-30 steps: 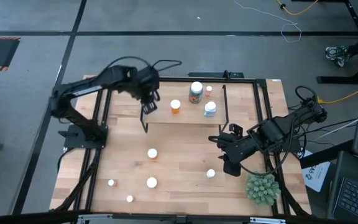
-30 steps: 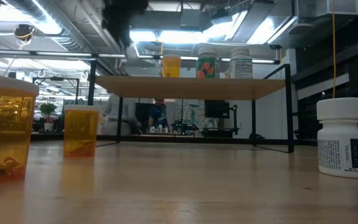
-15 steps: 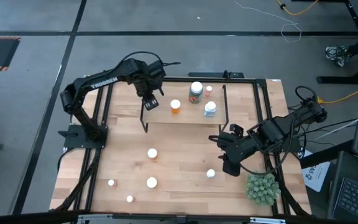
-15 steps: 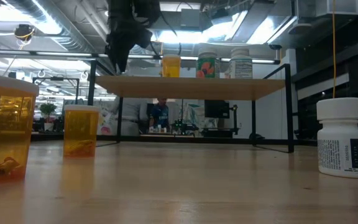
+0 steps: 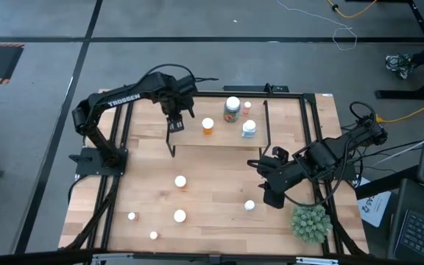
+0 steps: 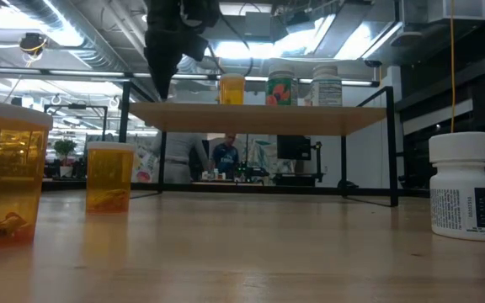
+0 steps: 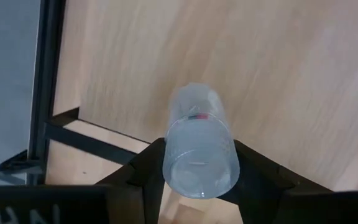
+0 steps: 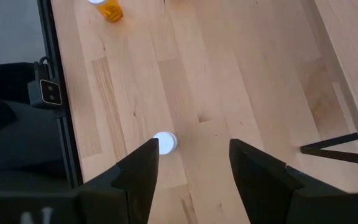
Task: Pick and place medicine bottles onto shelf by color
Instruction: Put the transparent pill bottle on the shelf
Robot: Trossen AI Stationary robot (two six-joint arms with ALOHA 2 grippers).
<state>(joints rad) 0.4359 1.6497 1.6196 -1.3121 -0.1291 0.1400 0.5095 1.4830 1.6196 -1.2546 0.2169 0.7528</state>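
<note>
Left claw (image 7: 199, 163) shifted over shelf (image 5: 190, 136), gripping clear bottle (image 7: 199, 149).

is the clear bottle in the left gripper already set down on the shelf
Cannot tell. The left gripper holds the clear bottle between its fingers above the shelf; contact isn't visible.

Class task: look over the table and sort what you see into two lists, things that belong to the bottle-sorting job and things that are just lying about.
Job:
- clear bottle between the left hand's fingers
- shelf with four bottles on it
- orange bottles and white bottle on the table
- right hand, waiting open

Lying about:
- spiky green plant
</note>
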